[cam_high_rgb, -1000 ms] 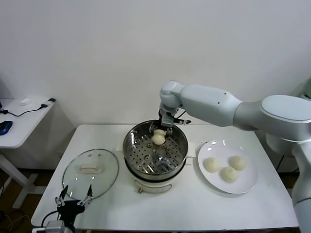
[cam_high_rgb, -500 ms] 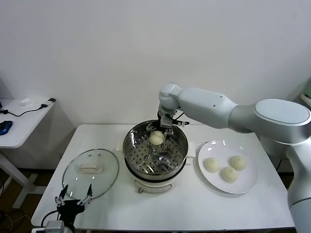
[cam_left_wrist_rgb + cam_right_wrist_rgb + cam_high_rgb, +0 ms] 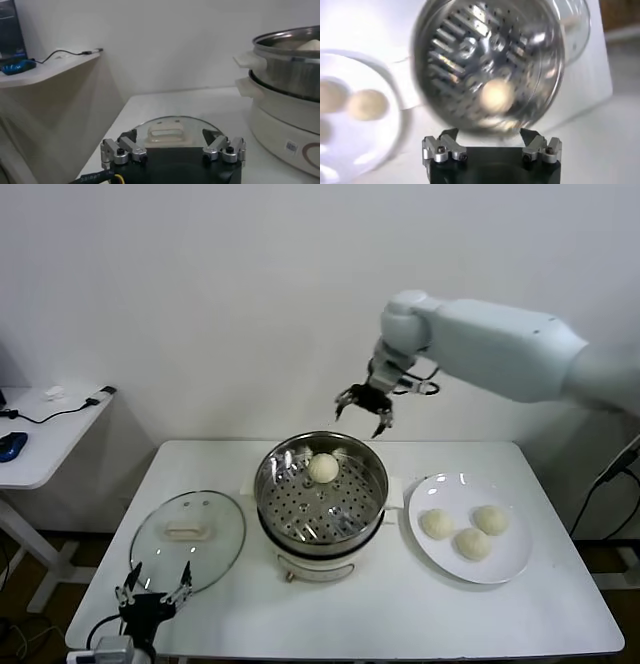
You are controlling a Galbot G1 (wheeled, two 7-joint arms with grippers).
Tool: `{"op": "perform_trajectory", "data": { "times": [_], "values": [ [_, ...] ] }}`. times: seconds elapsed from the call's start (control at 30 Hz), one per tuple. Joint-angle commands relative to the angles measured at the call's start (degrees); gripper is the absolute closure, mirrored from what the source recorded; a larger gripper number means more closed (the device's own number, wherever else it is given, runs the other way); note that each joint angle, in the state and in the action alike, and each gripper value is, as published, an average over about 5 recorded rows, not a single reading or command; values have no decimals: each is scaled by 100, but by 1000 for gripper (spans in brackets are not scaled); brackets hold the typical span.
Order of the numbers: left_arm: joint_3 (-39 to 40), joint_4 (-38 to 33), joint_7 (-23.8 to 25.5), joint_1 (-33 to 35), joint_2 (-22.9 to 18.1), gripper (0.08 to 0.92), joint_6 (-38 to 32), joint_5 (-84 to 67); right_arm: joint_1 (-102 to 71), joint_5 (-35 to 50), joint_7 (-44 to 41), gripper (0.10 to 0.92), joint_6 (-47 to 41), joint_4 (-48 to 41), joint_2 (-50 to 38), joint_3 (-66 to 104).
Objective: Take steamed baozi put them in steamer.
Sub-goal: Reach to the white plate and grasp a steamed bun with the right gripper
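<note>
One cream-white baozi (image 3: 323,467) lies on the perforated bottom at the back of the steel steamer (image 3: 272,484), free of any gripper. Three more baozi (image 3: 436,523) rest on the white plate (image 3: 508,559) to the right. My right gripper (image 3: 365,408) hangs open and empty in the air, above and behind the steamer's far rim. Its wrist view looks down on the steamer (image 3: 470,45) with the baozi (image 3: 496,95) inside, beyond the right gripper (image 3: 490,133). My left gripper (image 3: 152,592) is parked open at the table's front left corner.
The glass lid (image 3: 187,530) with a white handle lies flat left of the steamer, just ahead of the left gripper (image 3: 169,135). A white side table (image 3: 50,424) with cables stands far left. A wall runs close behind the table.
The right gripper opened and left the baozi in the steamer, then rose up and to the right, out of the basket. The left arm has not moved.
</note>
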Motion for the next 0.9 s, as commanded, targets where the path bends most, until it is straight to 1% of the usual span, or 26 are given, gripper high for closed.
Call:
{"op": "perform_trajectory", "data": {
  "times": [0.03, 0.13, 0.27, 0.53, 0.9],
  "values": [
    [14, 14, 4, -53, -19, 177, 12, 0, 903, 1455, 312, 203, -2292, 1545, -1966, -2088],
    [30, 16, 4, -67, -50, 177, 20, 9, 580, 1722, 762, 203, -3059, 2122, -2200, -2238],
    [38, -5, 2, -56, -69, 177, 25, 14, -51, 1865, 1187, 203, -3708, 2287, -2279, -2002],
    [14, -22, -3, -42, -61, 177, 31, 5, -1312, 1722, 1580, 203, -4176, 1630, -1978, -1199],
    [-13, 13, -8, -39, -55, 177, 6, 4, -2308, 1493, 1705, 203, -4250, 708, -1551, -306]
  ]
}}
